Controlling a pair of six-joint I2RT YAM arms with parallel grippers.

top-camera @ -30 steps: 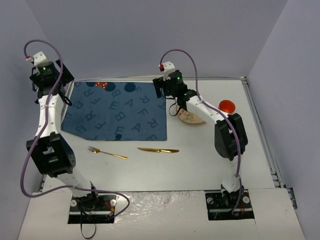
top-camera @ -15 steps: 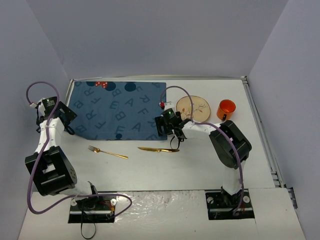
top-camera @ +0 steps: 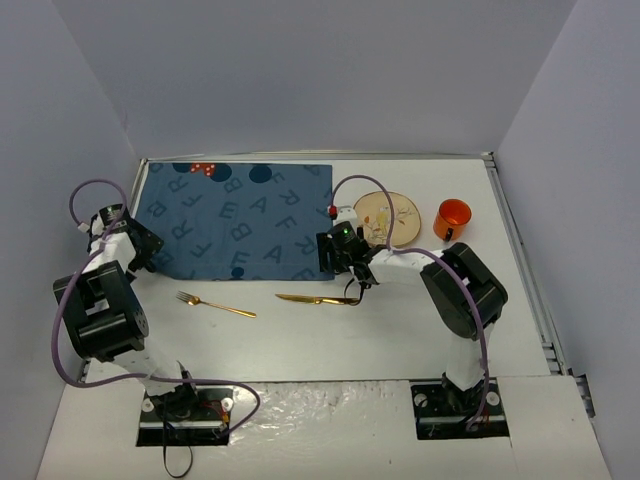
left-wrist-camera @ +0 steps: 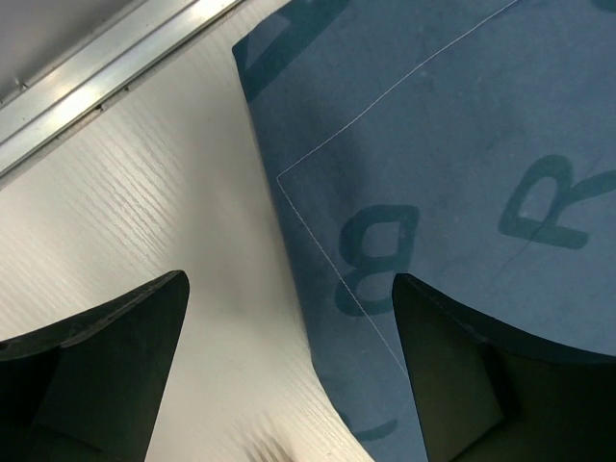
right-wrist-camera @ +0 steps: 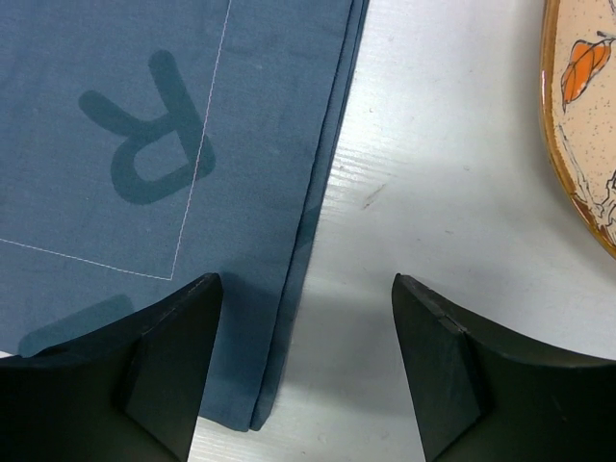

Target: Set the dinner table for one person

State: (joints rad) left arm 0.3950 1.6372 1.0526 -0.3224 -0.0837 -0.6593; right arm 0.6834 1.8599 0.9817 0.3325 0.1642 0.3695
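The dinner table (top-camera: 400, 330) is a large white top. On it a dark blue lettered placemat (top-camera: 235, 220) lies flat. My left gripper (top-camera: 142, 250) hangs low over the mat's near left edge. In the left wrist view it (left-wrist-camera: 291, 289) is open, with that edge of the placemat (left-wrist-camera: 433, 173) running between its jaws. My right gripper (top-camera: 338, 262) is low at the mat's near right corner. In the right wrist view it (right-wrist-camera: 308, 284) is open astride the folded edge of the placemat (right-wrist-camera: 144, 144). Neither gripper holds anything.
A round patterned plate (top-camera: 387, 217) and an orange cup (top-camera: 452, 218) sit right of the mat; the plate's rim (right-wrist-camera: 582, 125) shows by my right gripper. A gold fork (top-camera: 215, 305) and gold knife (top-camera: 318, 299) lie nearer me. A metal rim (left-wrist-camera: 106, 77) edges the table.
Both arms dropped from high over the mat's far corners to its near corners. The right arm no longer covers the plate. Both grippers' jaws have narrowed a little.
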